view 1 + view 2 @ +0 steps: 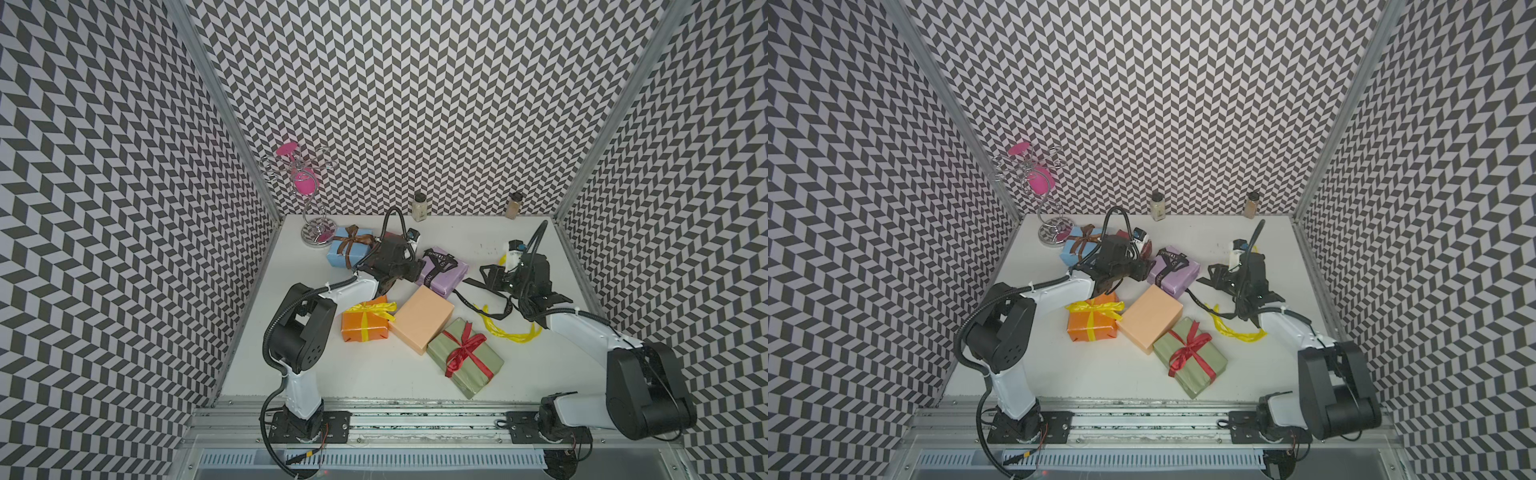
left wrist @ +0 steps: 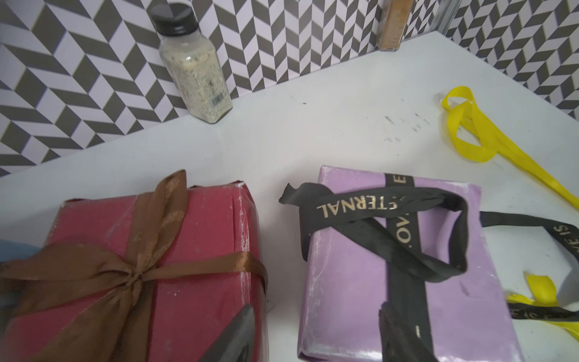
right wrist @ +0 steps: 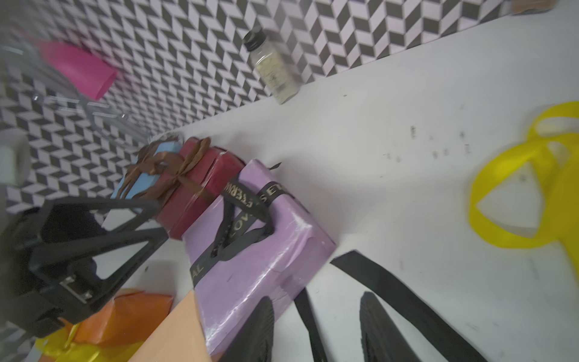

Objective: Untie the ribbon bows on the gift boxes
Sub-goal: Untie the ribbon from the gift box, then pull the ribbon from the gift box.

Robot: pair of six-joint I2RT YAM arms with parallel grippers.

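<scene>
Your left pincer [image 2: 315, 313]: released, over lilac box [image 2: 360, 282] edge. Your right pincer [image 3: 315, 301]: released, black ribbon [image 3: 391, 282] between fingers [image 3: 376, 329].

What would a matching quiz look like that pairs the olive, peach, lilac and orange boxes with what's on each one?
Boxes:
1. olive box
2. peach box
3. lilac box
4. orange box

On it:
A. yellow bow
B. black lettered ribbon
C. red bow
D. no ribbon

Pairs: 1-C, 2-D, 3-B, 4-A.
</scene>
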